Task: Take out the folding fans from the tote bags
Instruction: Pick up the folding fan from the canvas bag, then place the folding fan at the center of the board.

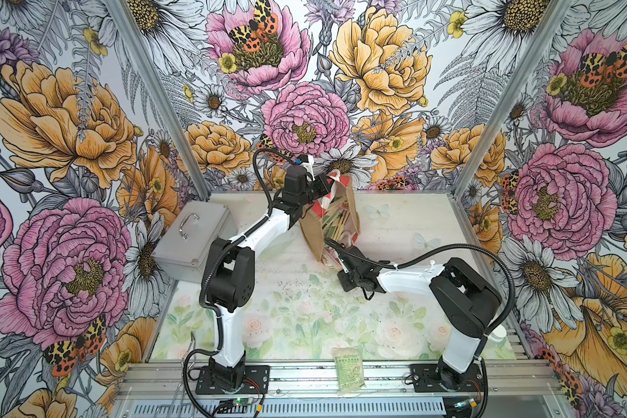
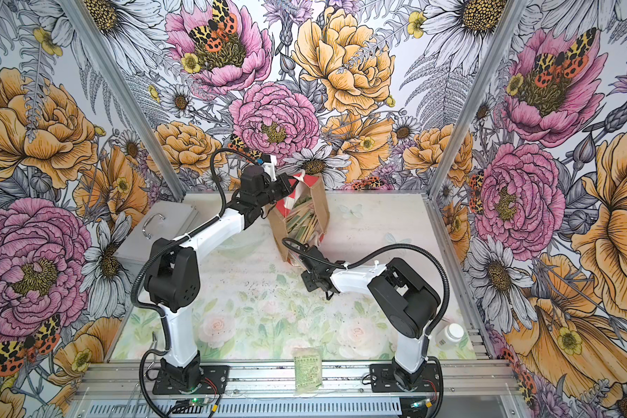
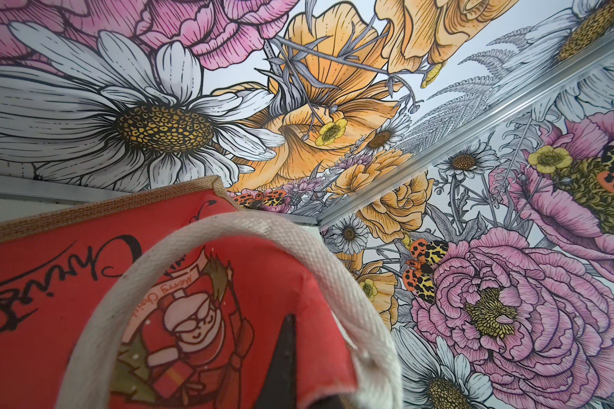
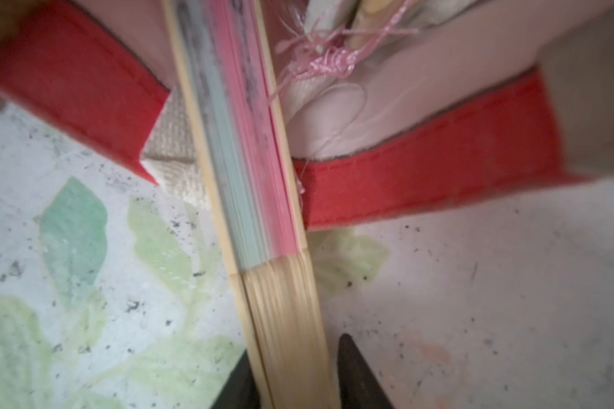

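While the left gripper (image 1: pixel 323 184) clamps the tote bag (image 1: pixel 352 210), the right gripper (image 4: pixel 293 348) pinches a pink folding fan (image 4: pixel 249 159).

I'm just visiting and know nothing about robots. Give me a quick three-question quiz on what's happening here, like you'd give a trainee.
1. True or false: fans lie inside the tote bag.
2. What lies between the right gripper's fingertips? A green packet; B pink-and-green fan; C white bottle.
3. Which gripper holds the bag's upper edge?
Key: 1 true; 2 B; 3 the left gripper.
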You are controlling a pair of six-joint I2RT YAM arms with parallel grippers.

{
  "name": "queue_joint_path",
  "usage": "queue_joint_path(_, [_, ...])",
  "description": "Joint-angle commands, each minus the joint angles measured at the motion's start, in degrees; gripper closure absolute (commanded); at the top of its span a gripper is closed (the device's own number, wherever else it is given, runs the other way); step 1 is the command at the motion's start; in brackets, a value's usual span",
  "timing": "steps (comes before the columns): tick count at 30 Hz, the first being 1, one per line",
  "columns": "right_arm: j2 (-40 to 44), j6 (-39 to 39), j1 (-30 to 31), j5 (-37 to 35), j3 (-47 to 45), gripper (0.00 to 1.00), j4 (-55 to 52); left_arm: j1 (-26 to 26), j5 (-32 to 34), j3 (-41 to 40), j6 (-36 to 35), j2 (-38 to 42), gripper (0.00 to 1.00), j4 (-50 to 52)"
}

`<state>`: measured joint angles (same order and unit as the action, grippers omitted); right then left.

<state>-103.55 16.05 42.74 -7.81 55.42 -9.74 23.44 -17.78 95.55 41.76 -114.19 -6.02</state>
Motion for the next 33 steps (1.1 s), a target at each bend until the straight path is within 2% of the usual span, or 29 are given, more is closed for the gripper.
queue_joint_path(1, [1.17,0.23,0.33,-3.49,0.35,0.82,1.05,-0.73,-1.25,1.52,0.69,1.75,1.00,-0.15])
queue_joint_path(3, [2.46,-0.16,0.32,-2.52,-0.55,0.91,1.04,-0.67,-1.38,1.25,0.69,1.82,1.00,-0.31])
queue_joint_path(8, [6.57,-0.82,0.33,2.60,-3.24,0.99,0.74,-1.05,-1.38,1.20,0.74,1.69,1.00,-0.40])
queue_joint_path(16, [16.63,0.71,0.19,19.42,-8.41,1.00,-4.17,-1.55,-1.54,0.70,1.21,1.37,1.00,-1.25])
queue_joint_path(23, [29.94,3.39,-1.66,29.16,-13.73,1.00,-4.00,-2.40,-2.07,-0.21,1.48,1.80,1.00,-2.14])
queue_joint_path(27, [38.19,4.36,-6.64,31.42,-15.47,1.00,-4.12,-2.68,-2.52,-0.79,1.49,2.38,1.00,-2.50])
queue_joint_path(33, [47.90,7.17,-21.34,37.32,-16.16,1.00,-4.37,-2.71,-3.22,-1.87,1.41,3.33,1.00,-2.77])
